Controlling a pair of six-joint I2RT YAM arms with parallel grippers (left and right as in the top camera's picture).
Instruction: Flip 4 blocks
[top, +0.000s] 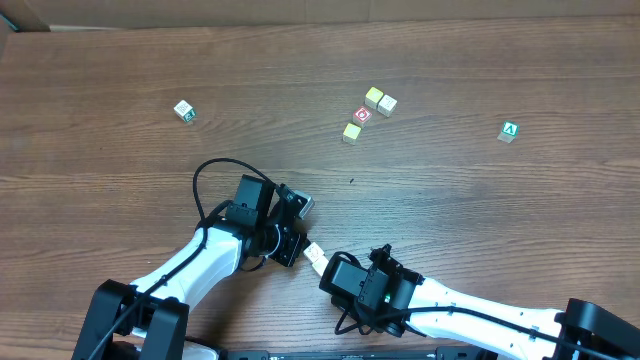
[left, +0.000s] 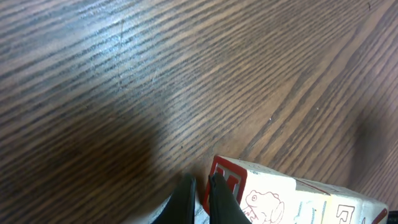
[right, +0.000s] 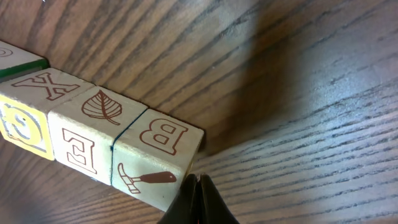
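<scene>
Overhead view: six small pale wooden blocks (top: 387, 104) loose on the brown wood-grain table (top: 120, 60), well apart from both arms. Green-marked block (top: 183, 111) alone toward the left. Cream pair (top: 374, 97) touching each other near the middle. Yellowish block (top: 352, 132) near them, with a red-faced cube (top: 362, 115) just beside both. Green "A" cube (top: 510, 131) alone, off to the right.

Left wrist view: left gripper (left: 200, 199) pressed together on nothing, tips just beside the red-bordered end of a short row of lettered cubes (left: 267, 196). Right wrist view: right gripper (right: 198, 200) likewise pinched to a point and empty, just beside the row's other end, by the cube marked B and hammer.

No block in hand, so flipping judged not yet under way.

Likely trouble from here:
- Lifting away carelessly could drag a fingertip into the row and scatter it.
- Reaching into the middle cluster could shove the red-faced cube or turn over the wrong neighbour, given such tight packing.
- Pinching so small a block off-centre could squirt it out, or roll it twice onto its starting face.

No tray, bowl or box in any view; nothing contained, every cube straight on the wood.
</scene>
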